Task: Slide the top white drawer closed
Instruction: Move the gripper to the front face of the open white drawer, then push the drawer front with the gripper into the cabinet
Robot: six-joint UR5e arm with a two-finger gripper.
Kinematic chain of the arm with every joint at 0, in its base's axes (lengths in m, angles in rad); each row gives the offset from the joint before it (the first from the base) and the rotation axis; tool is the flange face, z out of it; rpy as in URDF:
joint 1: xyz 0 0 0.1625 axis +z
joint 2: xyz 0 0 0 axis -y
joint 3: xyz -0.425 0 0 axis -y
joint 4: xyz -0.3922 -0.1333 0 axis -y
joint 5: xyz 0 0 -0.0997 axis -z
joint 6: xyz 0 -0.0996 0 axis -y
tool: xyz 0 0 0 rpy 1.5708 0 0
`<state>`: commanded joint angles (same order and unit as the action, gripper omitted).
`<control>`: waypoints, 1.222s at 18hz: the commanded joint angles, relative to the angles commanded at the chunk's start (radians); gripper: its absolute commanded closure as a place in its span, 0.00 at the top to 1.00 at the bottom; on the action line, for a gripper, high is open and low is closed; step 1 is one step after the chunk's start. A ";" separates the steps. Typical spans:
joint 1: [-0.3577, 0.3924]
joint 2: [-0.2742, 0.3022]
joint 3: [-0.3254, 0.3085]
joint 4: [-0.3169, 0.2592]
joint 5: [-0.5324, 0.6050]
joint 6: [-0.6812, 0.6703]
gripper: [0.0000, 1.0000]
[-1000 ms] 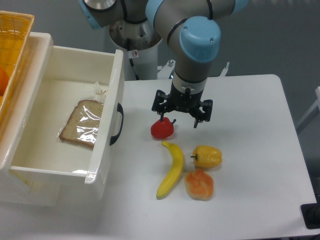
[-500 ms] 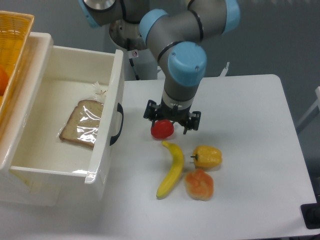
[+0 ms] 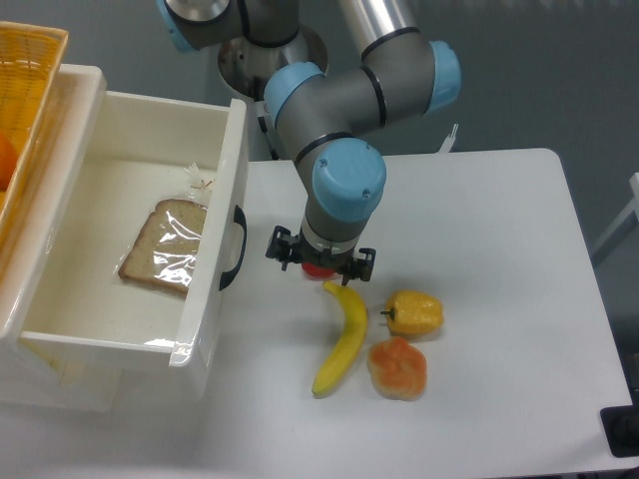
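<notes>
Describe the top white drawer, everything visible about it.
The top white drawer is a glossy cream-white box, plastic by its look, pulled wide open toward the table. Its front panel carries one curved black handle. Inside lies a bagged slice of bread on the drawer floor. The gripper hangs to the right of the handle, apart from it, not touching the drawer.

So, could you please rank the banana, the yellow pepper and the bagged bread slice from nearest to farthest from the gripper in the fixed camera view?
From the gripper:
1. Banana, just below it in the image, its top end almost under the fingers.
2. Yellow pepper, farther off to the lower right in the image.
3. Bagged bread slice, farthest, image-left inside the open top white drawer.
</notes>
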<state>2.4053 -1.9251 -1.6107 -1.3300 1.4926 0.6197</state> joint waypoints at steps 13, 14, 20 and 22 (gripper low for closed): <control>-0.037 -0.003 -0.003 -0.005 -0.052 -0.034 1.00; -0.037 -0.002 -0.003 -0.006 -0.058 -0.034 1.00; -0.046 0.014 -0.003 -0.011 -0.098 -0.037 1.00; -0.055 0.020 -0.005 -0.012 -0.107 -0.037 1.00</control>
<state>2.3501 -1.9052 -1.6153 -1.3422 1.3852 0.5829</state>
